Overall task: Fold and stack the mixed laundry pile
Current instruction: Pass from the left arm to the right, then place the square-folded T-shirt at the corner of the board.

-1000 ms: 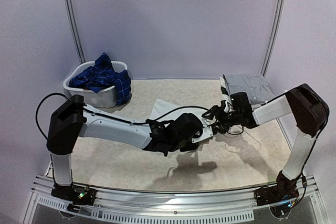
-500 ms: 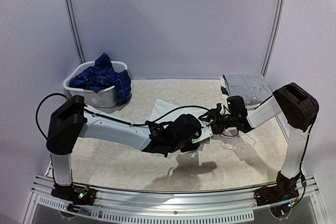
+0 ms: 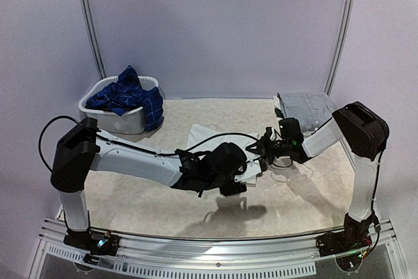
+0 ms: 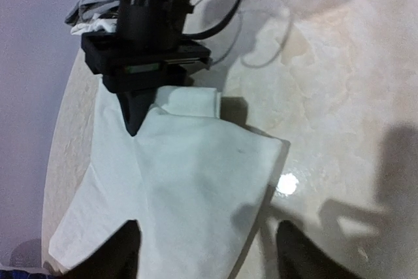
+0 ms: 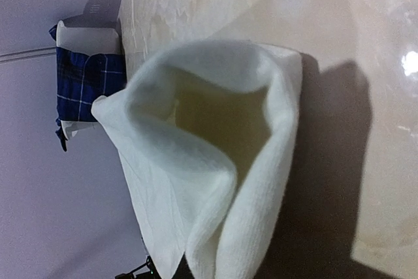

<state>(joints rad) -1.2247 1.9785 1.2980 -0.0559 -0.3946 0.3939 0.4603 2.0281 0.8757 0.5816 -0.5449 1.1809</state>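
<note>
white garment (image 4: 189, 194) from the laundry lies spread on the beige table (image 4: 339, 96), near the middle, between my two arms. my right gripper (image 4: 134, 127) is closed on the edge of it, at the end toward my right side, and in the right wrist view the pinched cloth rises as a soft curled fold close to the camera. my left gripper (image 4: 209, 256) is over the other part of the same garment, its fingers (image 4: 121, 253) wide apart and holding nothing. the rest of the laundry, with a navy plaid shirt (image 3: 127, 96) on top, is heaped in the white basket (image 3: 98, 110) at the far left of the table. a folded grey piece (image 3: 307, 108) lies at the far right, well apart from the basket.
</note>
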